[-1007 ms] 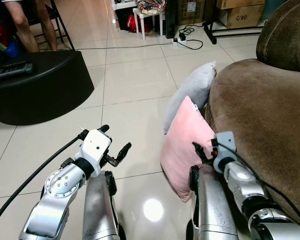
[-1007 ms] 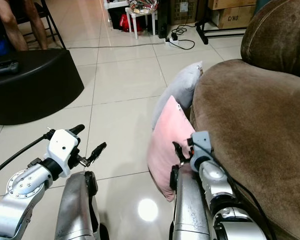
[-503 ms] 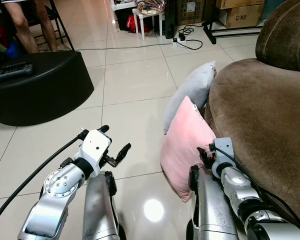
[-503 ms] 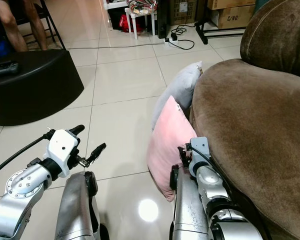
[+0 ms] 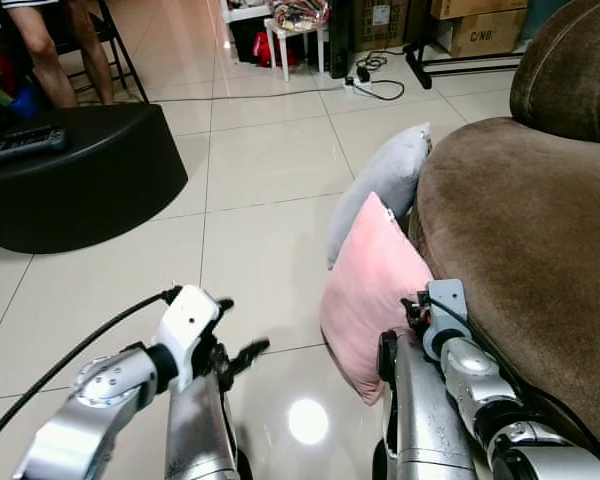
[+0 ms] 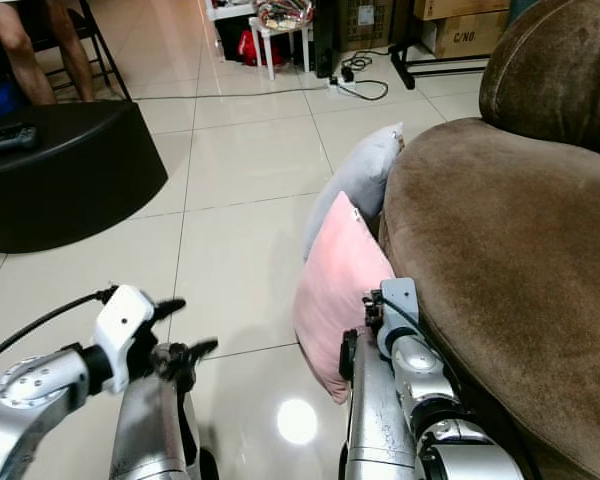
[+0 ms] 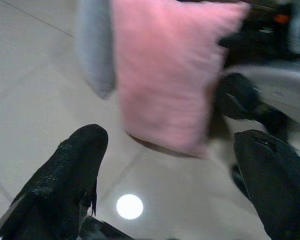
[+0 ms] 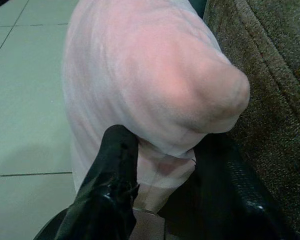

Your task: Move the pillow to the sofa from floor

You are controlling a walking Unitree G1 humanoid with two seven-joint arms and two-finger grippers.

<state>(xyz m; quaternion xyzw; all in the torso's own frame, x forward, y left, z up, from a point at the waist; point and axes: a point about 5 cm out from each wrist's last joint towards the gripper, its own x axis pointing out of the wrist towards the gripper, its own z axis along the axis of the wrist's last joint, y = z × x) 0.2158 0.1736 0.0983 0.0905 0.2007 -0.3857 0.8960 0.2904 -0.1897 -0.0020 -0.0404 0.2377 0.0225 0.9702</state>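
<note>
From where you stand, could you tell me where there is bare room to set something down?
Free: the tiled floor between the black ottoman and the grey pillow, and the brown sofa seat top. Crowded: by the sofa's front, where the pink pillow, right hand and left hand gather.

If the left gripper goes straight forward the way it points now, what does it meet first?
Most likely the pink pillow: it lies ahead between the open left gripper's fingers, with bare floor between. Depth is unclear in the blur.

Tiled floor: pink pillow, grey pillow, brown sofa
</note>
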